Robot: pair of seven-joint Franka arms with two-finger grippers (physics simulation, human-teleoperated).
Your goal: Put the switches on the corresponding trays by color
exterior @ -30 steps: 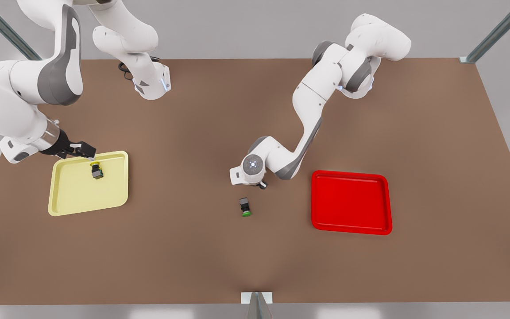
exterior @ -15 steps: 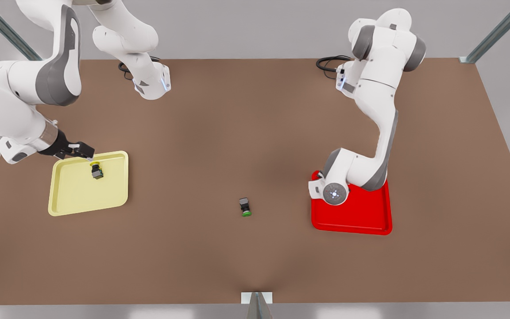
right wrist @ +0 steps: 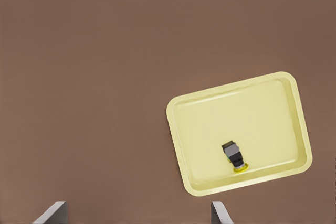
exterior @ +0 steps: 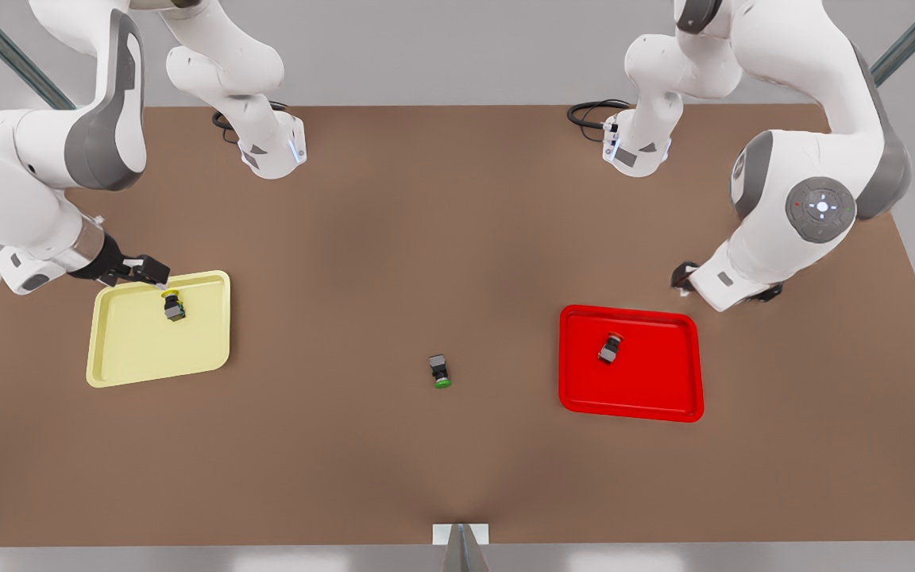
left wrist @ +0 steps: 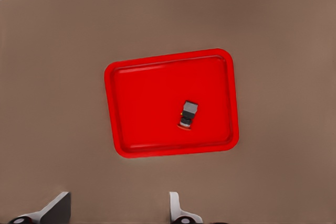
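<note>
The red-capped switch (exterior: 610, 348) (left wrist: 188, 115) lies on its side inside the red tray (exterior: 648, 397) (left wrist: 147, 93). The yellow-capped switch (exterior: 174, 306) (right wrist: 234, 157) lies in the pale yellow tray (exterior: 132, 357) (right wrist: 262, 103), near its far edge. My left gripper (left wrist: 118, 211) hovers open and holds nothing, high off the red tray's far right corner in the front view. My right gripper (exterior: 148, 271) (right wrist: 136, 213) stands open and holds nothing, just off the yellow tray's far edge, close to the yellow switch.
A green-capped switch (exterior: 440, 371) lies on the brown table (exterior: 394, 238) between the two trays. Both arm bases (exterior: 271, 151) (exterior: 636, 151) stand at the far edge, with cables beside them. A metal post (exterior: 461, 548) rises at the near edge.
The left arm swung from the table's middle over the red tray, then up and back to the front view's far right. The red switch now lies in the red tray. The right arm barely moved.
</note>
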